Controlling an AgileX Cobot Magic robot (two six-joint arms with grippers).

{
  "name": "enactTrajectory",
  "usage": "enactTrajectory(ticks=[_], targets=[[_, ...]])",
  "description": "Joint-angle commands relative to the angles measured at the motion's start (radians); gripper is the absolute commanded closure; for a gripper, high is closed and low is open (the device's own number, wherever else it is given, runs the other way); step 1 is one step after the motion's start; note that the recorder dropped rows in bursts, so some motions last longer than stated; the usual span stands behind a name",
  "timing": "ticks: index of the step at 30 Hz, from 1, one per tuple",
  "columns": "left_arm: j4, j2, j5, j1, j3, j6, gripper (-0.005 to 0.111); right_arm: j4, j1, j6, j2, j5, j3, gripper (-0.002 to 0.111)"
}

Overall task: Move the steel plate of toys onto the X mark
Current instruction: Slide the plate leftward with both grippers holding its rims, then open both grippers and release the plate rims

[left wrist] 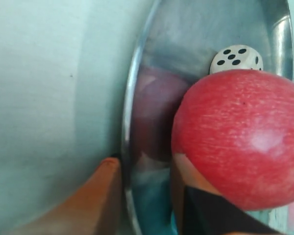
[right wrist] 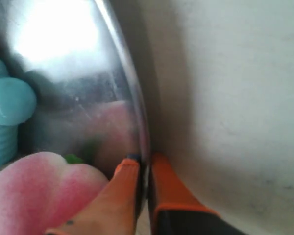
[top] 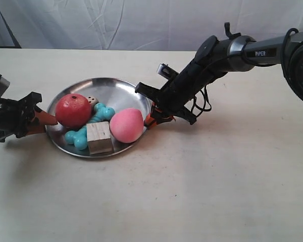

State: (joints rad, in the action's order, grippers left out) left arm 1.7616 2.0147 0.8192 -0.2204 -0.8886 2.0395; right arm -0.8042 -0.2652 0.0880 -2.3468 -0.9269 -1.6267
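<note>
Pale cream tabletop [top: 217, 191], creased white cloth backdrop [top: 116, 22] behind it, soft even light, faint shadows

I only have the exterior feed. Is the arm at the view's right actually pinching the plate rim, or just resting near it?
Observer: Pinching. In the right wrist view the right gripper has one orange finger inside the steel plate rim and one outside, closed onto it.
Operator: And the other side?
Observer: The left gripper straddles the rim too, one finger on the table side, one under the red ball.
Operator: Die face toward that camera?
Observer: The die shows five pips on its upper face.
Operator: X mark anywhere?
Observer: Not visible in any view.
</note>
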Motion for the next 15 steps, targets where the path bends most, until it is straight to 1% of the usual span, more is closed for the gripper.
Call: enactTrajectory(ticks=[1, 4, 5, 7, 9, 10, 12, 13, 15], targets=[[-0.017, -0.015, 0.001, 0.003, 0.0, -0.011, 0.073, 0.06, -0.007, 0.038, 0.001, -0.012, -0.001, 0.083], [-0.017, -0.015, 0.003, 0.003, 0.0, -0.049, 0.073, 0.062, -0.007, 0.038, 0.001, -0.021, -0.001, 0.062], [-0.017, -0.015, 0.003, 0.003, 0.0, -0.06, 0.073, 0.062, -0.005, 0.038, 0.001, -0.024, -0.001, 0.059], [-0.017, -0.015, 0.003, 0.003, 0.0, -0.065, 0.073, 0.092, -0.003, 0.038, 0.015, -0.027, -0.001, 0.062], [-0.017, -0.015, 0.005, -0.004, 0.0, -0.065, 0.073, 0.132, -0.003, 0.038, 0.034, -0.018, -0.001, 0.067], [-0.017, -0.015, 0.013, -0.019, 0.0, -0.065, 0.073, 0.165, -0.003, 0.018, 0.05, -0.004, -0.001, 0.073], [-0.017, -0.015, 0.025, -0.035, 0.0, -0.061, 0.073, 0.191, -0.003, 0.004, 0.064, 0.018, -0.003, 0.079], [-0.017, -0.015, 0.045, -0.058, 0.0, -0.058, 0.075, 0.201, -0.003, -0.013, 0.074, 0.037, -0.004, 0.083], [-0.017, -0.015, 0.09, -0.097, 0.0, -0.058, 0.078, 0.201, -0.003, -0.013, 0.085, 0.062, -0.004, 0.084]])
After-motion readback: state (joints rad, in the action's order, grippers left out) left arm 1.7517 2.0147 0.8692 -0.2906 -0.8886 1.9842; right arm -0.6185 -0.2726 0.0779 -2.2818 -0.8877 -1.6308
